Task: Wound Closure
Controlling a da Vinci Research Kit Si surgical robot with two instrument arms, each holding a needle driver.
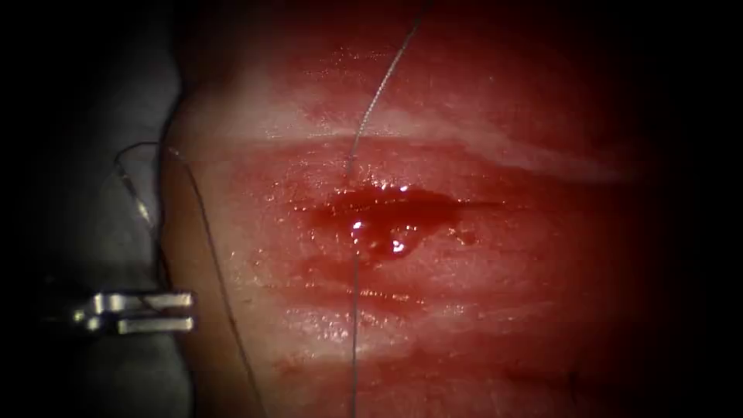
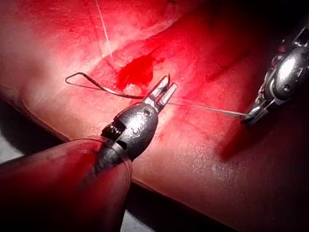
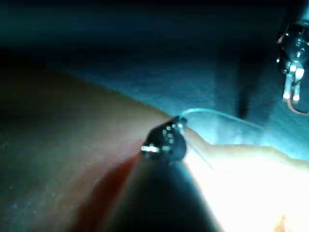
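Left tool [image 2: 165, 93] clamped needle [image 2: 104, 88] near its tail, off tissue [image 1: 480, 255], left of cut [image 1: 395, 213] | right tool [image 2: 251, 117] gripped thread [image 2: 207, 107] | needle stiff, slippery (best grasped mid-curve); thread fine, limp

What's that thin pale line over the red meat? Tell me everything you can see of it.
The thread is a thin pale strand. From above, it comes down to the tissue just above the cut and shows again below the red fluid. Close up, a taut stretch runs from the left hand, which grips the dark curved needle near one end, off the tissue, to the right hand, shut on it.
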